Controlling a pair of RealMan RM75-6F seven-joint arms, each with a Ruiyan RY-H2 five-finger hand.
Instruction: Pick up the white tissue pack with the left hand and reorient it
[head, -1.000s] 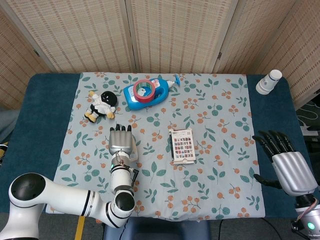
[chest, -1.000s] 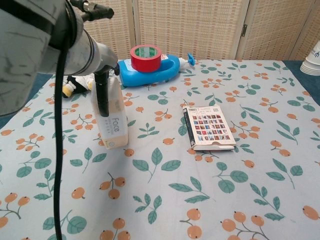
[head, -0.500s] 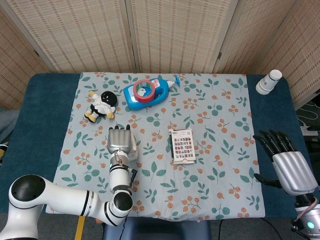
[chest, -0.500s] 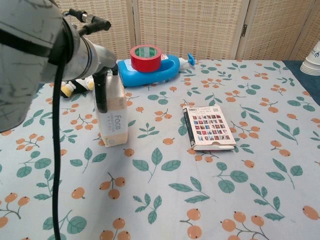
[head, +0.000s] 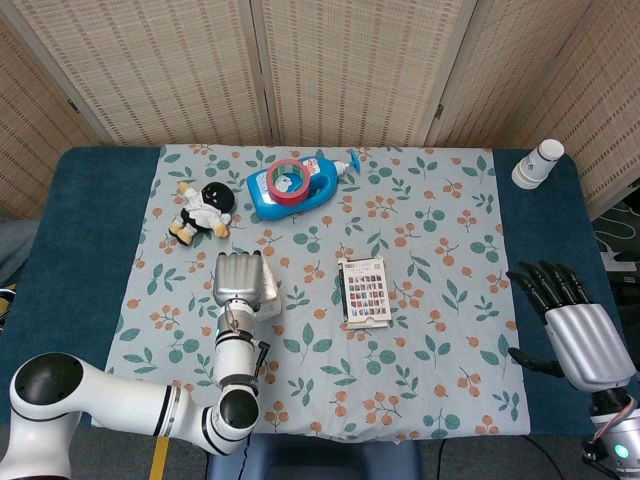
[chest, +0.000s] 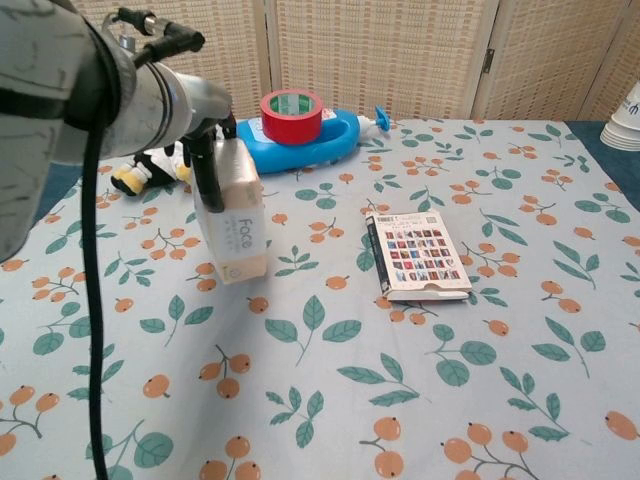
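While apparently airborne, white tissue pack (chest: 231, 213) tilts in left hand (head: 239, 281).

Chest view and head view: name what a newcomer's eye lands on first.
First, the left robot hand holding the white tissue pack tilted just above the tablecloth, left of centre. Next, the red tape roll sitting on the blue bottle at the far side. The right robot hand hangs open over the table's right edge.
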